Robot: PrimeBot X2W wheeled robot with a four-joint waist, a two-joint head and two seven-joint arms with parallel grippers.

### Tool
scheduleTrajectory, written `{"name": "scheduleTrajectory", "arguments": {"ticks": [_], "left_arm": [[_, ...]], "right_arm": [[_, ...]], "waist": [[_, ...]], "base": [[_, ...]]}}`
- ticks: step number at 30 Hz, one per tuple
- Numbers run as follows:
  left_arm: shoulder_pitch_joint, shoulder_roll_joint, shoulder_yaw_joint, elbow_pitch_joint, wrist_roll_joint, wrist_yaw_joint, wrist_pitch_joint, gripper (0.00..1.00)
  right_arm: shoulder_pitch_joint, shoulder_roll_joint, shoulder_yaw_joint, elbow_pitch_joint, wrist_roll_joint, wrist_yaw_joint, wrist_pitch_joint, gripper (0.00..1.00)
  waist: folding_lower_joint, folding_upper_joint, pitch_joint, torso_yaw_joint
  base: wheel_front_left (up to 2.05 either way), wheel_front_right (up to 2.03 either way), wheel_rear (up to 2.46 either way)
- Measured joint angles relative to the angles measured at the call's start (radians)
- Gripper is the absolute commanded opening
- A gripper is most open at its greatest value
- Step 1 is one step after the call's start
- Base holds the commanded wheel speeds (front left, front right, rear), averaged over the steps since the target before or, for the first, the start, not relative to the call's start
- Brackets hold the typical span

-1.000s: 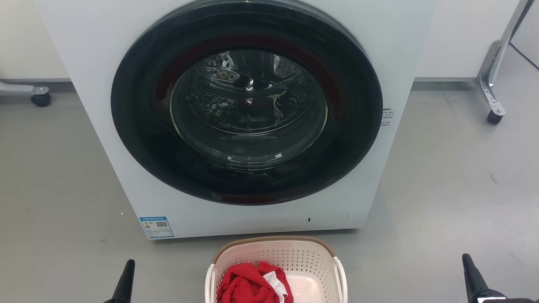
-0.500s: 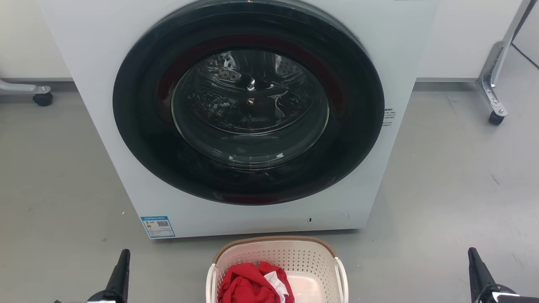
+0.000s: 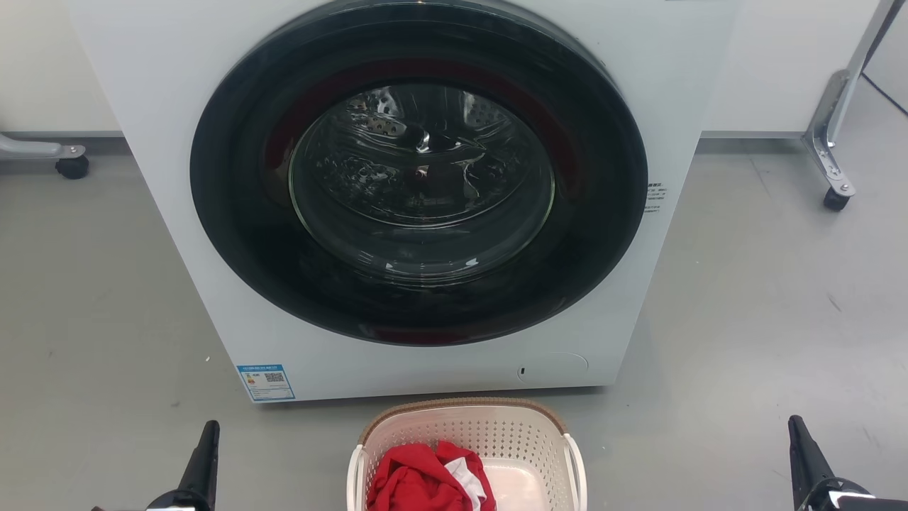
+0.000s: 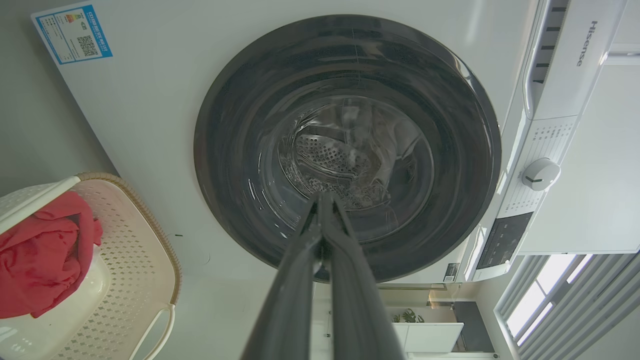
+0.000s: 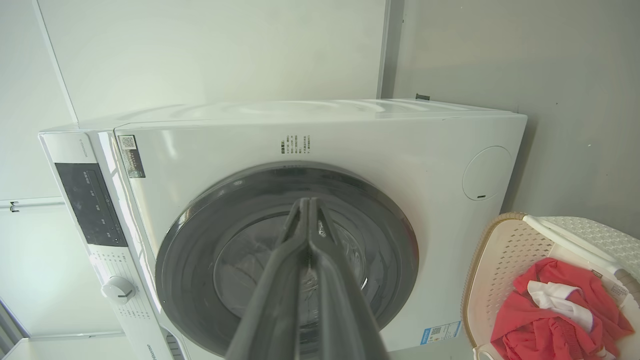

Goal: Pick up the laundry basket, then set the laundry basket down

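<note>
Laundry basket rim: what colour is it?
Brown, woven-look, on the laundry basket; clearest in the head view.

Laundry area (maybe a lab mock-up): washing machine (image 3: pixel 418 184) far, laundry basket (image 3: pixel 464 431) near, caster-wheeled frame (image 3: pixel 826 142) far right.

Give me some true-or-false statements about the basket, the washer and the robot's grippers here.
1. The cream-white perforated plastic laundry basket stands on the grey floor in front of the white front-loading washing machine. True.
2. A red cloth lies in the basket. True.
3. The left gripper grips a basket handle. False: it is shut on nothing, apart from the basket.
4. The washer's round dark glass door hangs open. False: it is closed.
5. The right gripper is spread wide. False: its fingers are pressed together.
</note>
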Motion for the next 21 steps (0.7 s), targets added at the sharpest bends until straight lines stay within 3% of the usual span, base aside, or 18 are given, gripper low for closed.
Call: {"name": "scheduleTrajectory", "arguments": {"ticks": [21], "left_arm": [[0.0, 0.0, 0.0, 0.0, 0.0, 0.0, 0.0, 0.0]], "right_arm": [[0.0, 0.0, 0.0, 0.0, 0.0, 0.0, 0.0, 0.0]], "waist": [[0.0, 0.0, 0.0, 0.0]], "base": [[0.0, 0.0, 0.0]]}}
